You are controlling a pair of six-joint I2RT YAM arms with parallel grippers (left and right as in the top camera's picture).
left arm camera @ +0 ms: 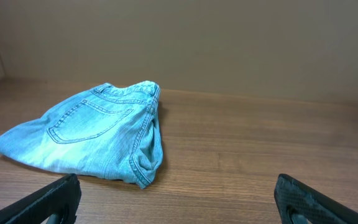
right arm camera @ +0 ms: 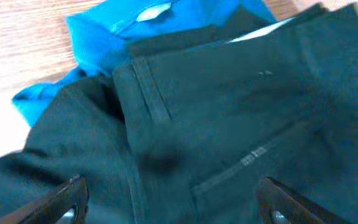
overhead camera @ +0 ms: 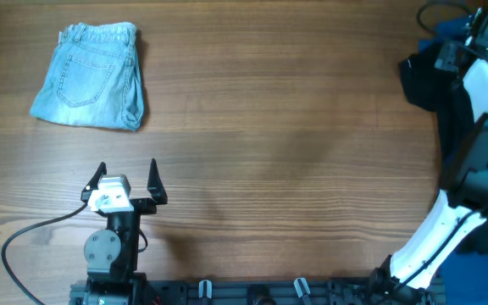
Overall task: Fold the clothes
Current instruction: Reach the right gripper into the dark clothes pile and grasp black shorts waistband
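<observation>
While the folded denim shorts (overhead camera: 89, 76) lie flat at the far left of the counter (overhead camera: 295, 127), their waistband points away from the robot, and the long axis runs roughly near to far. Closer to the base, the left gripper (overhead camera: 127, 169) hangs over bare wood, fingers wide apart, holding nothing. Open wood spans the middle. At the far right, the right gripper (right arm camera: 176, 205) sits above dark trousers (right arm camera: 241, 112) and a blue garment (right arm camera: 104, 31), fingers spread; whether they touch the cloth cannot be told.

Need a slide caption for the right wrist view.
Right gripper, jaws open, poised over dark trousers lying on a blue garment on the wooden table.
</observation>
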